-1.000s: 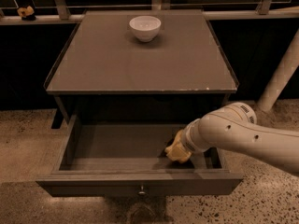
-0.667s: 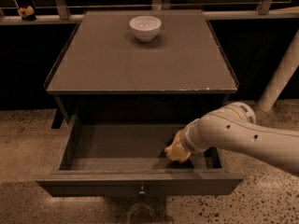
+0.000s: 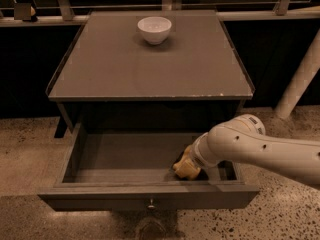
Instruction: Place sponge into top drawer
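The top drawer [image 3: 100, 193] is pulled open below the table, its round metal knob [image 3: 150, 202] facing me. The pale-yellow sponge [image 3: 183, 169] is inside the drawer at its front right, low over or on the drawer floor. My gripper [image 3: 193, 159] is inside the drawer right at the sponge, at the end of the white arm [image 3: 250, 146] that reaches in from the right. The arm's wrist hides most of the gripper, and I cannot tell whether it holds the sponge.
A white bowl [image 3: 154, 29] stands at the back middle of the grey table top [image 3: 150, 69]. A pale post [image 3: 300, 81] leans at the right. A railing runs behind the table. Speckled floor surrounds the drawer.
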